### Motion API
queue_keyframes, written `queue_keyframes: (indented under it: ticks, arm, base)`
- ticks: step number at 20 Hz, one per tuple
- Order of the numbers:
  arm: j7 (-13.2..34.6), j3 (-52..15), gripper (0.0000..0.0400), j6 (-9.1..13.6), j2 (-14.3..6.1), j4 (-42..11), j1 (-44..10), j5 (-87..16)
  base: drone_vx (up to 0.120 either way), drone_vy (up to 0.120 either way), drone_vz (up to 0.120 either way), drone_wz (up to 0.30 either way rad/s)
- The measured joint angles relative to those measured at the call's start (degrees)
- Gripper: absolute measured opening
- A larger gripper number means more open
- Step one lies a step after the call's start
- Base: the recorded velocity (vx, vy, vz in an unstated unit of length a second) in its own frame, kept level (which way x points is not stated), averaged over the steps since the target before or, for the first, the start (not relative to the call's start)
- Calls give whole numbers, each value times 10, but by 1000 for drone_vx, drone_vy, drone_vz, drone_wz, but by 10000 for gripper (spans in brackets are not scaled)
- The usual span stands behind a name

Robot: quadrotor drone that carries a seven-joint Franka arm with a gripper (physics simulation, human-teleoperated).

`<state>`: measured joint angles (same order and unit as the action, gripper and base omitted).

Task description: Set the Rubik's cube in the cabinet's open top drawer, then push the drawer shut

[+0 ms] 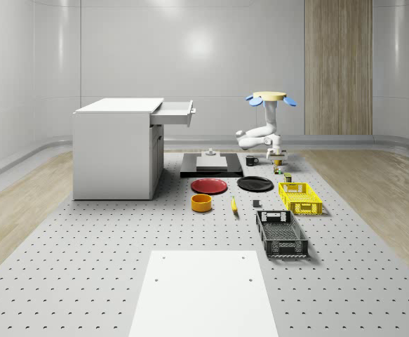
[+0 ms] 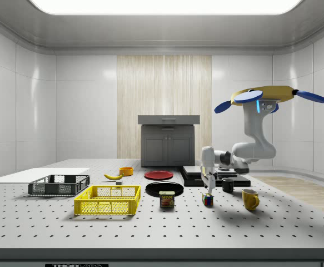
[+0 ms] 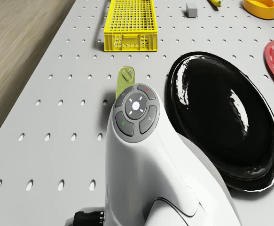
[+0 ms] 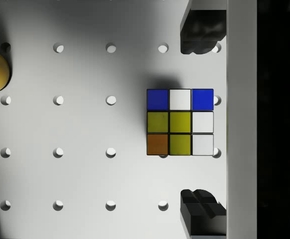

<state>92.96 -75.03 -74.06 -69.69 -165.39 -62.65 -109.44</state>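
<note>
1. Near the table's (image 1: 85,267) far right edge: drone (image 2: 267,97) hovers, arm bent down, gripper (image 4: 200,124) straight above the Rubik's cube (image 4: 180,122).
2. Cube sits on the table between a can (image 2: 167,199) and a yellow mug (image 2: 250,198), untouched.
3. Fingers (image 4: 199,32) open, straddling the cube w/ clearance (not yet down around it).
4. Step: pre-grasp. Next: descend, close, lift.
5. Then carry to the cabinet's (image 1: 116,151) open top drawer (image 1: 175,112), far left side, well apart.
</note>
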Motion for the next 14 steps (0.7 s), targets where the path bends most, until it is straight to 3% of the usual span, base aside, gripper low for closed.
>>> queue_keyframes:
  ticks: [14]
  arm:
    - [-10,80,400,-75,-50,20,3,-66]
  base:
    - [0,0,0,0]
